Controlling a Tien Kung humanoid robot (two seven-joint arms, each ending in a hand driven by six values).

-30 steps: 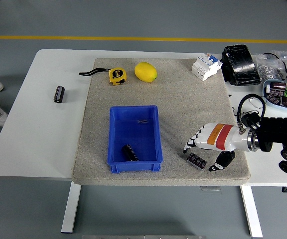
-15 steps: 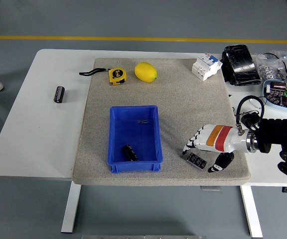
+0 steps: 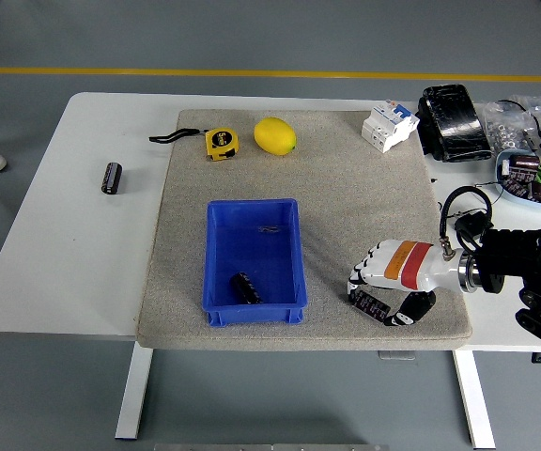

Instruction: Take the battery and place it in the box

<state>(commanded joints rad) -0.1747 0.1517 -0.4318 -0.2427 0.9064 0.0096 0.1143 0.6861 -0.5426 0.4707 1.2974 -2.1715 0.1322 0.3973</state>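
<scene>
A small black battery (image 3: 371,303) lies on the grey mat (image 3: 346,207) near its front right corner. My right hand (image 3: 375,303) reaches in from the right and sits low over it. The fingers (image 3: 354,283) curl down on the battery's left side and the thumb (image 3: 409,312) presses in from its right, so the hand is shut on it. The blue box (image 3: 212,272) stands left of the hand on the mat. Inside it, near the front wall, lies another black battery (image 3: 245,287). A third battery (image 3: 111,177) rests on the white table at far left.
A yellow tape measure (image 3: 220,142) and a lemon (image 3: 274,135) lie at the mat's back edge. A white circuit breaker (image 3: 388,124), a black package (image 3: 452,109) and a bowl of dark parts (image 3: 532,177) crowd the table's back right.
My right hand has dropped lower onto the battery. Its fingers have curled down and the thumb has drawn in toward it. The battery has stayed on the mat.
</scene>
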